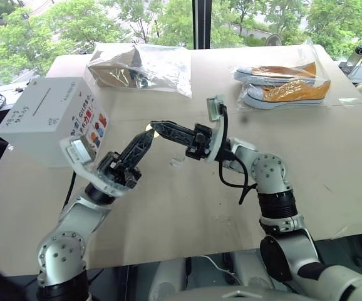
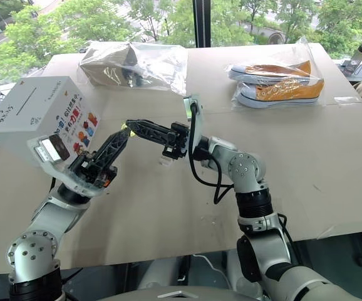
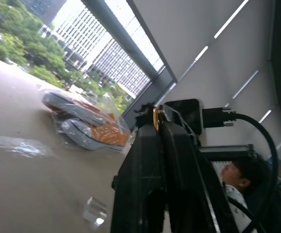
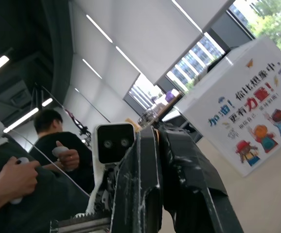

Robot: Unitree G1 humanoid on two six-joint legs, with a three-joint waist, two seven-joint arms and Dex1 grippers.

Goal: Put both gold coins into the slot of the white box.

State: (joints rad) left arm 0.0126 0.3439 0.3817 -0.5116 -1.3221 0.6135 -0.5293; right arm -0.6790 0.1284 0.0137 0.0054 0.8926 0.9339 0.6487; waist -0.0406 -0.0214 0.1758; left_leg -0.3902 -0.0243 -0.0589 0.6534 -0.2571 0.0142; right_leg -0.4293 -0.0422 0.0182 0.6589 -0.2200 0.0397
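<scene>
We hold a gold coin point(image 1: 148, 128) between both shut tools, left tool point(image 1: 147, 133) and right tool point(image 1: 155, 127) meeting tip to tip right of the white box point(image 1: 49, 119); presumably a handover toward its slot point(image 1: 41, 101).

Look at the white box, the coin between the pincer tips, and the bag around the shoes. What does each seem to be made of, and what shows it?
White box: probably cardboard, matte, with sharp folded edges and printed cartoon figures.
Coin: looks like metal, shiny yellow-gold at its edge; could be plated.
Bag: clear plastic film, glossy and wrinkled, with the orange shoes visible through it.
</scene>
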